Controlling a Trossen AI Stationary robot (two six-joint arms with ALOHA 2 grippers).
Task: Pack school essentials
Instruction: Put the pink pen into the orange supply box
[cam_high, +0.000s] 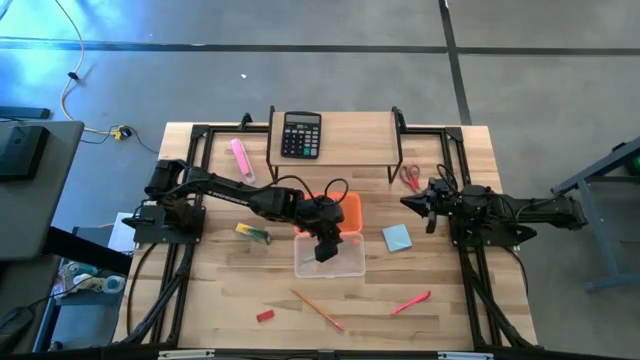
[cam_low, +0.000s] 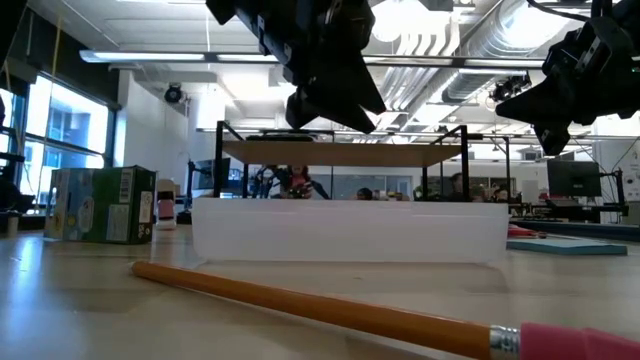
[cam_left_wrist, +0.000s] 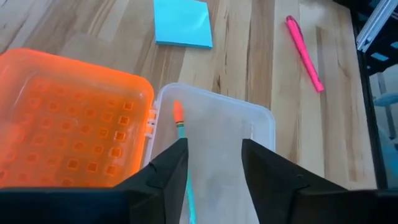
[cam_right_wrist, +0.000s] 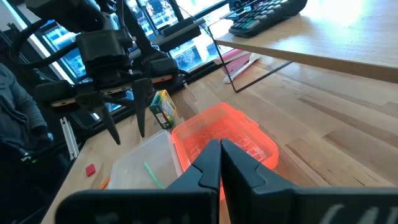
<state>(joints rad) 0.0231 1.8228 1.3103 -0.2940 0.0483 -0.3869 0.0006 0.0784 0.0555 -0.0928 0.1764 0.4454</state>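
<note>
Orange pencil (cam_low: 330, 310) still out; green pencil (cam_left_wrist: 184, 140) in box (cam_high: 345, 268); left claw (cam_left_wrist: 214, 165) open, empty; notepad (cam_high: 397, 238), pen (cam_high: 411, 302), eraser (cam_high: 264, 316) left.

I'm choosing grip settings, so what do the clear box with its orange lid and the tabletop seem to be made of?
The clear rectangular box looks like thin translucent plastic with a frosted finish. Its hinged orange lid seems to be the same plastic, glossy, with a moulded grid of dimples. The tabletop looks like light wooden planks with visible grain, smooth, probably sealed.
</note>
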